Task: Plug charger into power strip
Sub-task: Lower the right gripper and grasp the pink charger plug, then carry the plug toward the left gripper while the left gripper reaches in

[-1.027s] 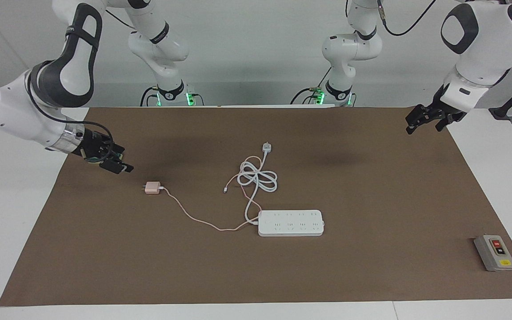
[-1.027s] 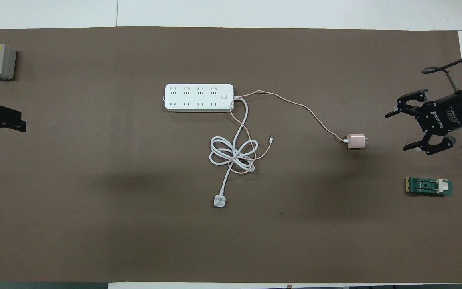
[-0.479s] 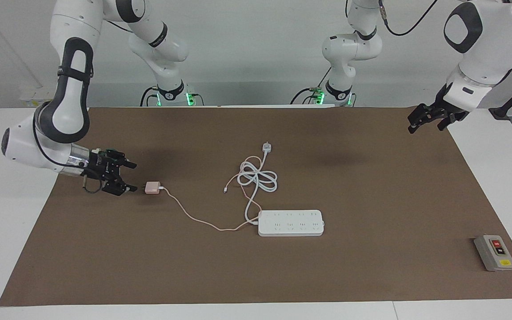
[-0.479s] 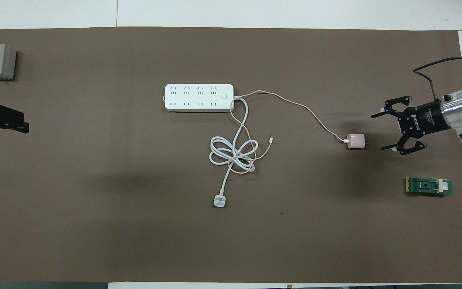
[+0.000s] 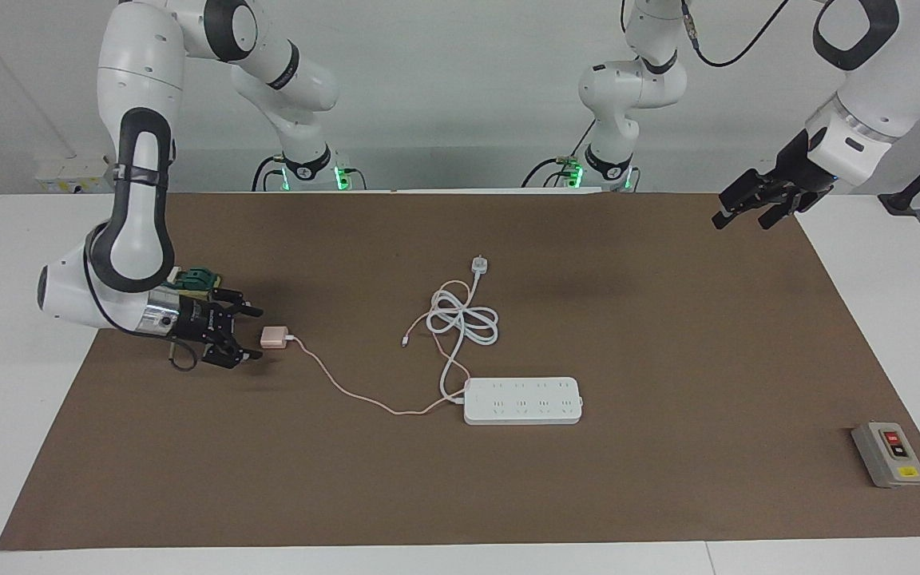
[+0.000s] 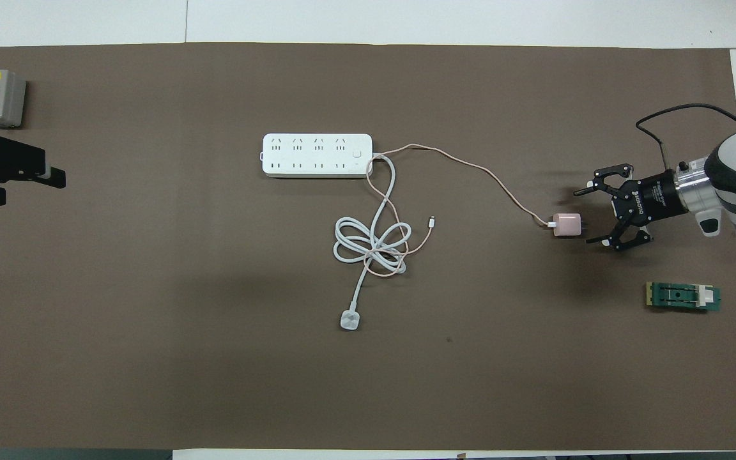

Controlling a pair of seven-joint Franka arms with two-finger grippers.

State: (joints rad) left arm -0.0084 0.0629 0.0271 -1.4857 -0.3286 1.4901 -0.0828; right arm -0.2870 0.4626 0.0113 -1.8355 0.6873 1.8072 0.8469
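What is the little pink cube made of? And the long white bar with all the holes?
The charger looks like smooth matte pink plastic, probably with small metal prongs, though they are hard to make out. The power strip looks like hard white plastic with a slight sheen; its socket holes show dark. Both are guesses from looks alone.

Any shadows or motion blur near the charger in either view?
Overhead view: a soft dark smear on the brown mat around the open right gripper, beside the charger; the charger's own edges look crisp. Facing view: the gripper casts a dim shadow just by the charger; broad faint shadows lie mid-mat.
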